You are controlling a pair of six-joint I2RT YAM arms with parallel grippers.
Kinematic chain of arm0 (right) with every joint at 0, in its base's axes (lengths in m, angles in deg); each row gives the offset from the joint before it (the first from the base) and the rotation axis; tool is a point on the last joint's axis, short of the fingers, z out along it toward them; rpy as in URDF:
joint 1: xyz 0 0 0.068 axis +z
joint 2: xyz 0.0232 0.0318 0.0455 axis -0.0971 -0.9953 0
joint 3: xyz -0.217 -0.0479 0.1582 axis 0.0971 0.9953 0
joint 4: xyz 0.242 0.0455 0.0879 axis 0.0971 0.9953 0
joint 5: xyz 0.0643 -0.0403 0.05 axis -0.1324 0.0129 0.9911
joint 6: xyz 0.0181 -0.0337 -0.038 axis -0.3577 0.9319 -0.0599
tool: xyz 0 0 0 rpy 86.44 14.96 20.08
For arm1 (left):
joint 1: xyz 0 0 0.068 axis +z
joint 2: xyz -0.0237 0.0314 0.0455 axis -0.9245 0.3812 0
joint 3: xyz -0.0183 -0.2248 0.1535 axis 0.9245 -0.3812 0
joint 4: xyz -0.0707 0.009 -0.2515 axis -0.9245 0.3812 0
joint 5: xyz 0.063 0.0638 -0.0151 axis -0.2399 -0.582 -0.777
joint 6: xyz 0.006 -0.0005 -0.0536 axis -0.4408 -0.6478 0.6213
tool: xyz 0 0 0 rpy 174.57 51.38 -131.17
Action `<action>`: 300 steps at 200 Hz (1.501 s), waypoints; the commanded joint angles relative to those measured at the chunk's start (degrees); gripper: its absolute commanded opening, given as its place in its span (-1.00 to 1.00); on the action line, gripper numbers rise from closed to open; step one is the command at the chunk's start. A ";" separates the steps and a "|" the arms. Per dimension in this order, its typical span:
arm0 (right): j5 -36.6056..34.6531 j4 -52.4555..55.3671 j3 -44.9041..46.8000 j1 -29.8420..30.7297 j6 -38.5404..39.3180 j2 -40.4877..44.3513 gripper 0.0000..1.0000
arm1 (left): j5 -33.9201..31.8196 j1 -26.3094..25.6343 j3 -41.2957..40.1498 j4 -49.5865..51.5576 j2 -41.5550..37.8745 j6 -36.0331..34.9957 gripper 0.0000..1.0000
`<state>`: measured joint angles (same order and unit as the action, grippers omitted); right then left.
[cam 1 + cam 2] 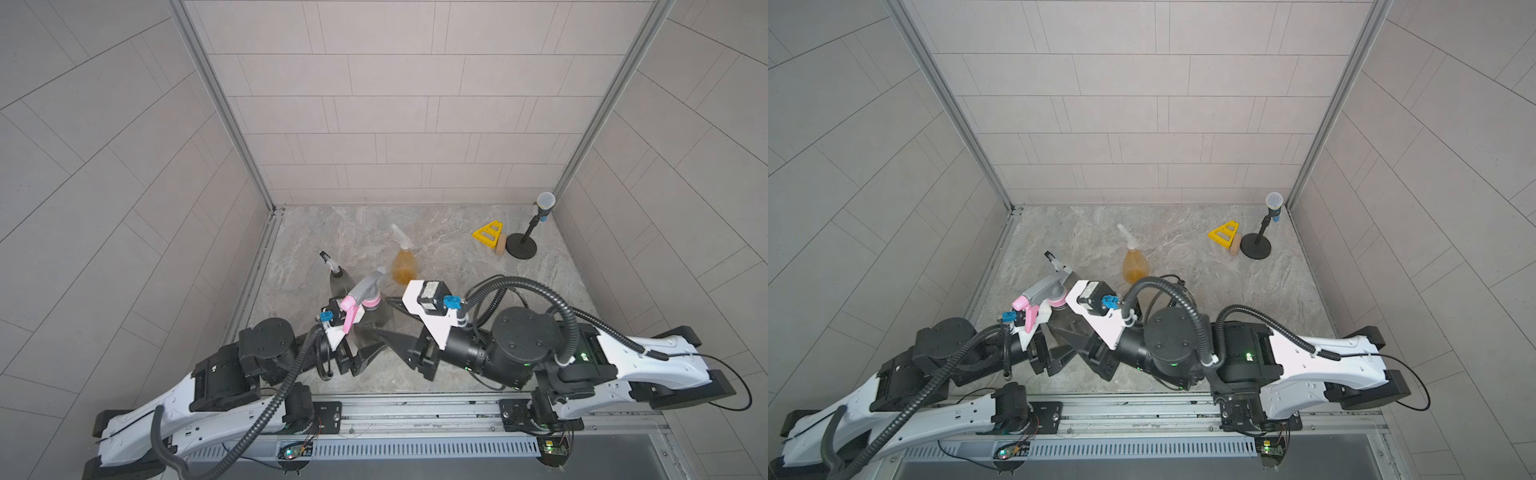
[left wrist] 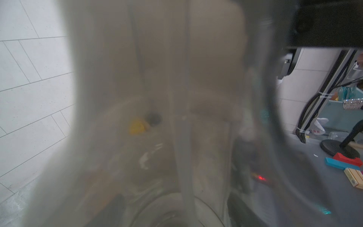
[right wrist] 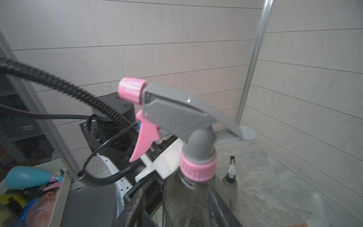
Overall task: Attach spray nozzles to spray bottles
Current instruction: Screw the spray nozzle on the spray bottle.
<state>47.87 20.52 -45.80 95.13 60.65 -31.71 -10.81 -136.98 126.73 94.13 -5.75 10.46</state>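
Observation:
A smoky grey spray bottle [image 1: 376,322] stands near the front with the grey-and-pink spray nozzle [image 1: 365,293] on its neck. Its pink collar [image 3: 198,167] sits down over the neck. My left gripper [image 1: 363,340] is shut on this bottle's body, which fills the left wrist view [image 2: 157,118]. My right gripper [image 1: 377,313] is open, its fingers standing either side of the bottle below the collar [image 3: 176,196]. Behind stand a second grey bottle [image 1: 340,280] with a white-and-black nozzle [image 1: 328,259] and an amber bottle [image 1: 404,266] with a translucent nozzle [image 1: 400,236].
A microphone stand [image 1: 521,245], a yellow triangle [image 1: 488,235] and a wooden block [image 1: 500,246] sit at the back right. Tiled walls close in three sides. A metal rail [image 1: 415,409] runs along the front. A tray of coloured items [image 3: 29,188] lies outside the cell.

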 commanded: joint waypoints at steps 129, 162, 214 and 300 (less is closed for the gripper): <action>56.90 1.71 -8.44 -22.46 -2.37 -4.24 0.03 | 20.82 0.35 1.11 -1.68 -0.40 1.28 -1.00; 55.01 1.31 -8.66 -21.14 -1.96 -4.46 0.03 | 20.79 0.39 1.00 -1.86 -0.19 1.28 -1.00; 53.89 0.95 -9.31 -20.03 -1.96 -5.25 -0.13 | 20.23 0.37 0.91 -1.94 0.34 1.45 -1.00; 45.02 7.33 -10.85 -15.90 1.51 -5.91 -0.55 | 14.63 0.30 1.90 -1.16 0.70 0.89 -1.00</action>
<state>95.67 24.89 -55.28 76.82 61.24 -37.96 9.74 -137.02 126.88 93.21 -5.60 10.74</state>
